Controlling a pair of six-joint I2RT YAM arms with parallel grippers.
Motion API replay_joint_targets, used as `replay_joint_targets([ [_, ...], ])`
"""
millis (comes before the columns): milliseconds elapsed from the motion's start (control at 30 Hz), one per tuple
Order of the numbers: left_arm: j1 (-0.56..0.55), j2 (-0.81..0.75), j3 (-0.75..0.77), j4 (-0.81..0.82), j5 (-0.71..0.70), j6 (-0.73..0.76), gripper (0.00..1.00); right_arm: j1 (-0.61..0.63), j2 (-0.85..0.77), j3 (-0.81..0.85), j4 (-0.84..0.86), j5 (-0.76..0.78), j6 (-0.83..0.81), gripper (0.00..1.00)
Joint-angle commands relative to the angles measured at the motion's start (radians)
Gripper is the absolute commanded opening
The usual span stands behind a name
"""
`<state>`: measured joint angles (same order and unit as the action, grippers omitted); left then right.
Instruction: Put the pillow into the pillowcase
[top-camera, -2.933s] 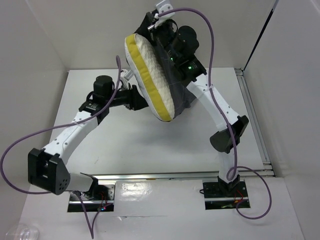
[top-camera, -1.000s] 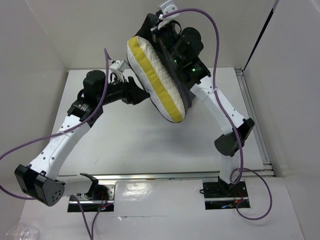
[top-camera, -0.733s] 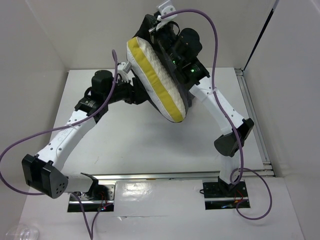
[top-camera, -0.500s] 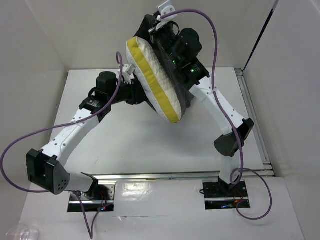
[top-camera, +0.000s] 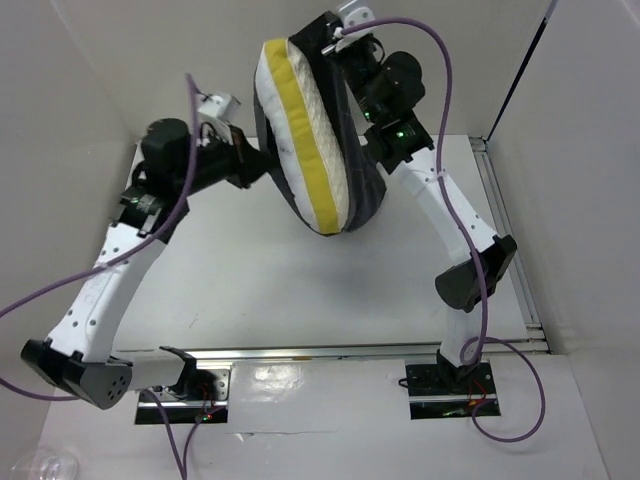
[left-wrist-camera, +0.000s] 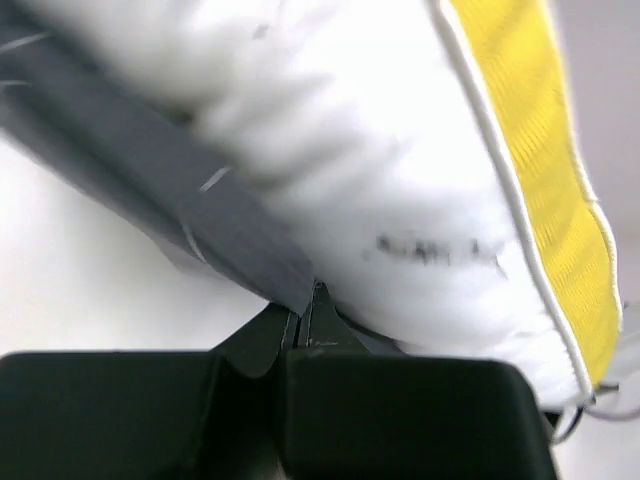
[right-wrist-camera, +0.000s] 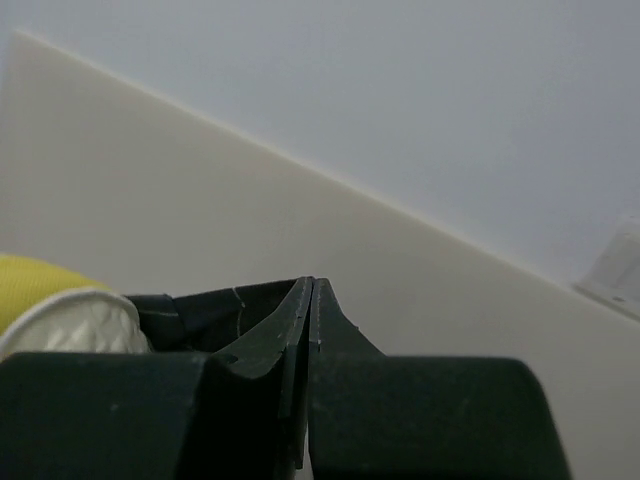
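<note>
The pillow (top-camera: 318, 120), quilted white with a yellow band, hangs high above the table, partly wrapped by the dark grey pillowcase (top-camera: 362, 180). My left gripper (top-camera: 258, 170) reaches in from the left and is shut on the case's left edge. The left wrist view shows those jaws (left-wrist-camera: 304, 302) pinching grey cloth (left-wrist-camera: 190, 215) just under the white pillow (left-wrist-camera: 400, 170). At the top of the bundle, my right gripper (top-camera: 335, 35) is shut on the pillowcase. In the right wrist view its jaws (right-wrist-camera: 310, 290) are pressed together on dark cloth (right-wrist-camera: 200, 310), with a corner of the pillow (right-wrist-camera: 70, 322) at the left.
The white table (top-camera: 250, 280) lies below the hanging bundle, enclosed by pale walls on three sides. A metal rail (top-camera: 505, 230) runs along its right edge. Purple cables loop off both arms, and the arm bases sit at the near edge.
My left gripper has shut on the pillowcase edge. The left arm has risen, and the pillow bundle now hangs higher and more upright.
</note>
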<state>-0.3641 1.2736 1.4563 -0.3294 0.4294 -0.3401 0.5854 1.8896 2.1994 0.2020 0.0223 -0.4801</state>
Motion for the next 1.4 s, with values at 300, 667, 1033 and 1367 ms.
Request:
replay_joint_targets([
  [300,0.165,-0.079,0.45,-0.058,-0.3,0.142,0.0,-0.079,-0.21,0.008,0.286,0.044,-0.219,0.0],
  [667,0.243,0.058,0.502,-0.18,-0.167,0.093,0.0,-0.157,-0.275,0.004,0.123,0.008,-0.092,0.0],
  [1033,0.16,0.102,0.377,-0.267,-0.099,0.099,0.0,-0.113,-0.37,-0.294,-0.059,-0.062,0.112,0.0],
  [1367,0.206,0.064,0.852,-0.062,-0.164,0.092,0.0,-0.113,-0.277,0.149,0.169,-0.025,0.014,0.0],
])
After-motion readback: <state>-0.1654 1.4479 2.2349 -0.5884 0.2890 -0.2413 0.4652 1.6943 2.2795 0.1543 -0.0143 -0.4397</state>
